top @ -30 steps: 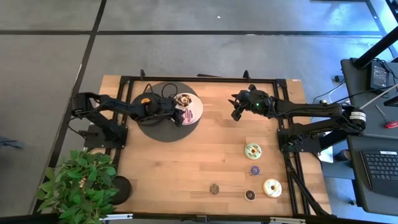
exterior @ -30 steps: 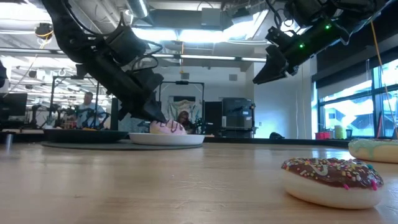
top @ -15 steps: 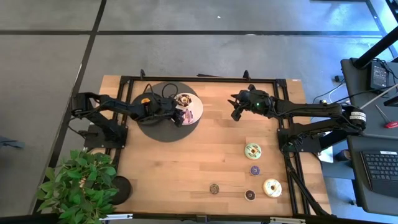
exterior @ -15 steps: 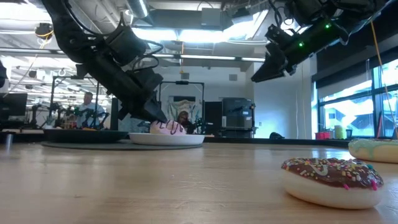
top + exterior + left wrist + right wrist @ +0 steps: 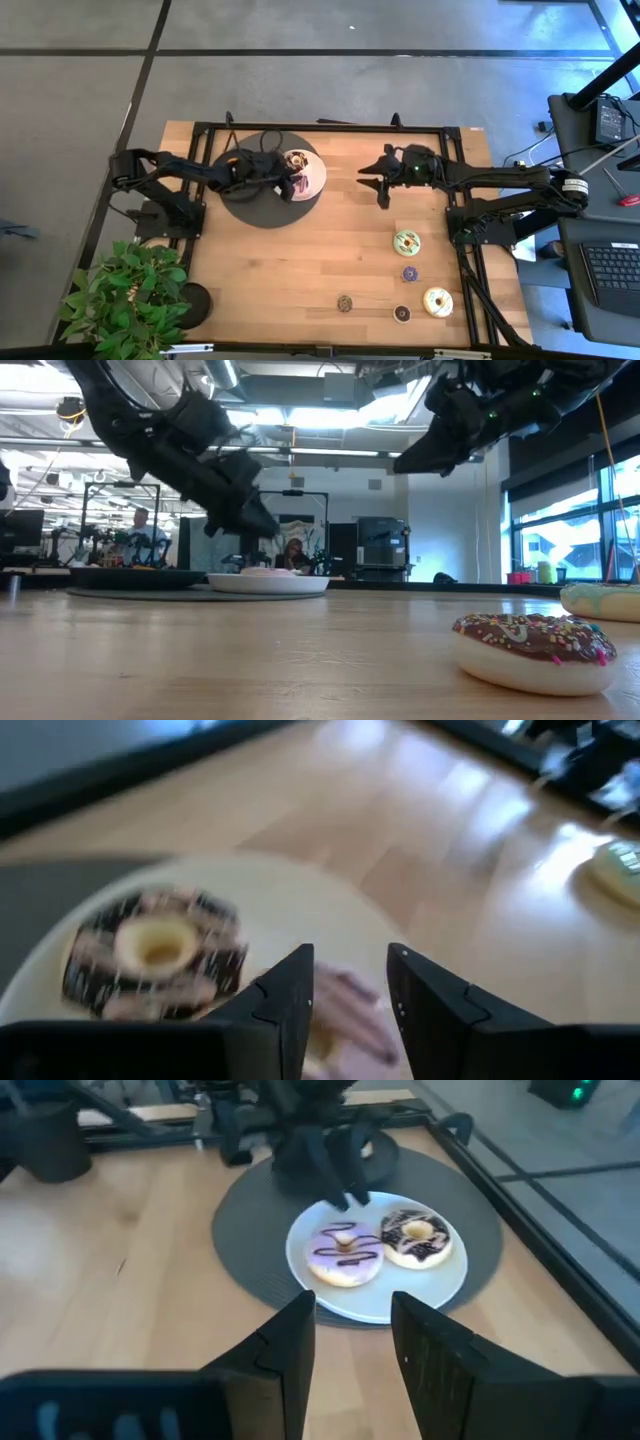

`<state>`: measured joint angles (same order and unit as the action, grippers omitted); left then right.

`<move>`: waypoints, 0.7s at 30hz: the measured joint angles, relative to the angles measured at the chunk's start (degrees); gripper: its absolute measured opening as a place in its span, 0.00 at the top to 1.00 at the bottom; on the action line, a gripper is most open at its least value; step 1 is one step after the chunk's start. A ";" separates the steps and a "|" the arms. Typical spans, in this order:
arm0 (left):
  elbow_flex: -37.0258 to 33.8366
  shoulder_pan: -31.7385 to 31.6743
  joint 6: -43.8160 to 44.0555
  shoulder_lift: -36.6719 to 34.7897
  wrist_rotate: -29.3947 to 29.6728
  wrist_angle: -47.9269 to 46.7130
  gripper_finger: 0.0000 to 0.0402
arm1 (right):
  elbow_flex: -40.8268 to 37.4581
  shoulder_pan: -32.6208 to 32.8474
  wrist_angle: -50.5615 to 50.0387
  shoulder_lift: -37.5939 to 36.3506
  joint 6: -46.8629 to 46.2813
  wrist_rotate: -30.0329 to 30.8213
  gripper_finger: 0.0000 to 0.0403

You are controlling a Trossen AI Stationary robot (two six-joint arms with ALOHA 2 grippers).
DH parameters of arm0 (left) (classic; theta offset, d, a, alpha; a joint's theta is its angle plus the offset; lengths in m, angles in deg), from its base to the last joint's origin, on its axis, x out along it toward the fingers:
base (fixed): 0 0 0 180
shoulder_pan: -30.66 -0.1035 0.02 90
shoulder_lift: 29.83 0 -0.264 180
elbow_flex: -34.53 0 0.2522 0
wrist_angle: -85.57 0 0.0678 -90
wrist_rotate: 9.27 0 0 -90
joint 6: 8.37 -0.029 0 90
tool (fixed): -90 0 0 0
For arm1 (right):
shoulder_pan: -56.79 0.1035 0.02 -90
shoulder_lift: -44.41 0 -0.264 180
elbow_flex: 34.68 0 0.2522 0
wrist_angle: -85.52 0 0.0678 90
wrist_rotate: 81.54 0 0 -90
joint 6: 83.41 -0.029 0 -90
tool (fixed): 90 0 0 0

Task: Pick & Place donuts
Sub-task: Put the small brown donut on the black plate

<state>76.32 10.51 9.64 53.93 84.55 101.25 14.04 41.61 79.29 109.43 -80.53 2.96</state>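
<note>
My left gripper (image 5: 335,1175) hangs above the white plate (image 5: 440,1285), fingers (image 5: 285,1005) parted and holding nothing. Two donuts lie on that plate: a pink one (image 5: 345,1253) and a chocolate one (image 5: 417,1238). My right gripper (image 5: 383,180) hovers over bare wood mid-table, fingers (image 5: 280,1355) spread and empty. Five more donuts (image 5: 406,242) sit scattered near the table's right front corner.

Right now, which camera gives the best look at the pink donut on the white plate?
The right wrist view: the pink donut lies whole and unblocked on the white plate. The high view shows it tiny beside the left gripper; the left wrist view only a blurred sliver; the low view just its top edge.
</note>
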 joint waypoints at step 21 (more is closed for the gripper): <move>0.00 9.71 -6.79 -1.80 -11.44 8.08 0.71 | 0.04 31.43 13.78 13.94 -4.93 2.05 0.66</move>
<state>76.32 20.22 2.85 52.13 73.11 109.33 14.09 73.04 93.07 123.37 -85.47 5.01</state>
